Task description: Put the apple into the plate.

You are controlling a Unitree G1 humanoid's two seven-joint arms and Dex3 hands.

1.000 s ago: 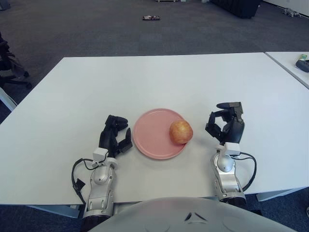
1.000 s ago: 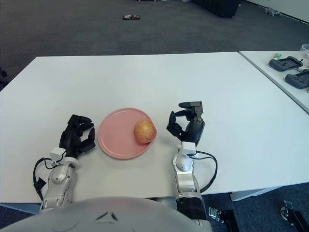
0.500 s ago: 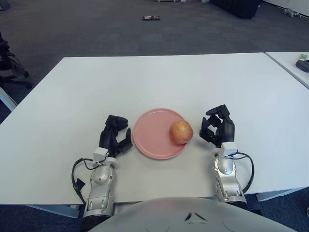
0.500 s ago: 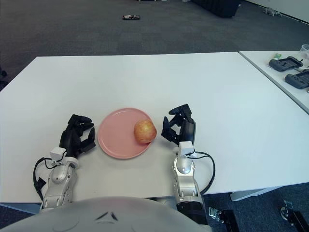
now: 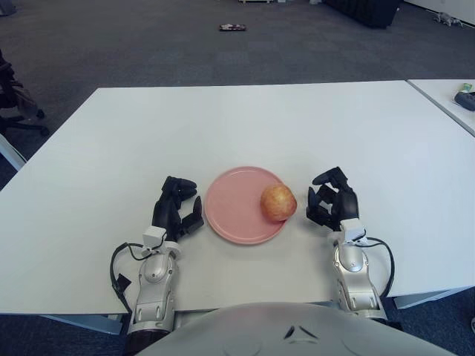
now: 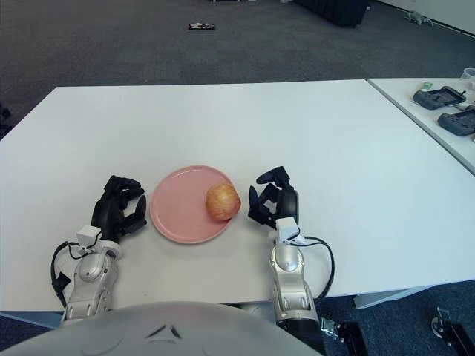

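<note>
Now the apple (image 5: pixel 278 202) sits at the plate (image 5: pixel 234 208)'s right edge, right hand (image 5: pixel 332 206) just beside, fingers curled, empty.

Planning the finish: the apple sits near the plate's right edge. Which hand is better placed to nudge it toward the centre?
Right. The right hand is just right of the apple, which lies at the right edge of the plate. The left hand is beyond the plate's left side.

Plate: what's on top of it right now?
Only the apple, sitting at the right side of the pink plate. The plate surface under the apple is covered. Right hand shows beside the plate, left hand on its other side.
</note>
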